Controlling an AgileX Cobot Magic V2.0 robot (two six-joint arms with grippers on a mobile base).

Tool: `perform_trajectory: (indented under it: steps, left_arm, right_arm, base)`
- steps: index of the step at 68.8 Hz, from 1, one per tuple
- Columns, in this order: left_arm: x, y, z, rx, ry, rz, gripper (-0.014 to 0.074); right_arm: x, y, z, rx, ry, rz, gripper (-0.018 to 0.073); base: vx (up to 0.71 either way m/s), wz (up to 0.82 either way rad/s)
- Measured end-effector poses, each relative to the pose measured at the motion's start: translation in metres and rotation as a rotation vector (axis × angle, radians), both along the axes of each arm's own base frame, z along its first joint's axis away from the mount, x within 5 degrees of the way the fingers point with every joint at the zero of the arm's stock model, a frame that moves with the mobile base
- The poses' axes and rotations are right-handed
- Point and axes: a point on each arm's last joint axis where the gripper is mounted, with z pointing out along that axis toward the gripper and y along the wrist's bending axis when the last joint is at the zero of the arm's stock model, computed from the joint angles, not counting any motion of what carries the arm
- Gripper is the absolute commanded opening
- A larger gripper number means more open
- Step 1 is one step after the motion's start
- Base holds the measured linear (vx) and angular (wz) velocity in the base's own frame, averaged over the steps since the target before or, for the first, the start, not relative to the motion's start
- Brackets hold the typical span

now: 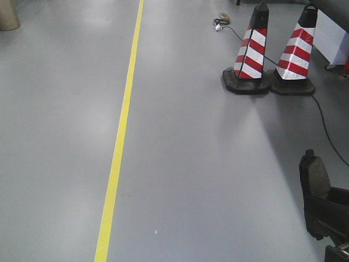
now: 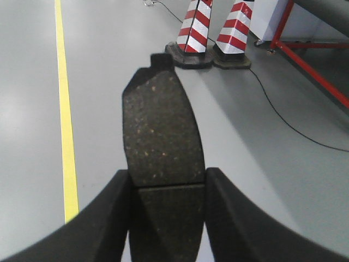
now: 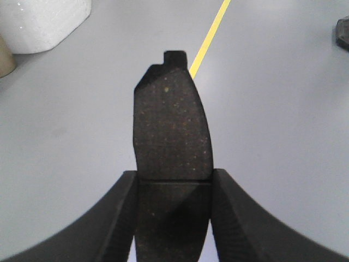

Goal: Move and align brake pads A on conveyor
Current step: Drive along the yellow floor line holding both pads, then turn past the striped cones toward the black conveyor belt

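My left gripper (image 2: 167, 172) is shut on a brake pad A (image 2: 161, 125), a dark speckled crescent with a thin groove at the jaw line and a small tab at its far end. My right gripper (image 3: 174, 172) is shut on a second brake pad A (image 3: 172, 125) in the same way. Both pads hang above grey floor. In the front view one gripper holding a pad (image 1: 314, 177) shows at the lower right edge; it is my right arm. The conveyor belt is out of view.
Two red-and-white traffic cones (image 1: 253, 49) (image 2: 212, 33) stand ahead on black bases, with a black cable (image 1: 327, 131) trailing past them. A yellow floor line (image 1: 117, 147) runs forward. A red metal frame (image 2: 311, 68) is at the right, a white block (image 3: 43, 22) at the left.
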Motion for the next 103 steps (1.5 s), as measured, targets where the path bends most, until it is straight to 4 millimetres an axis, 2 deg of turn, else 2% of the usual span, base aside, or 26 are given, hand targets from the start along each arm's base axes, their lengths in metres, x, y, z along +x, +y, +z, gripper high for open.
perform_trajectory:
  steps: [103]
  left_arm:
    - [0.0, 0.0, 0.0, 0.0, 0.0, 0.0, 0.0146]
  right_arm:
    - [0.0, 0.0, 0.0, 0.0, 0.0, 0.0, -0.001]
  base:
    - [0.6, -0.08]
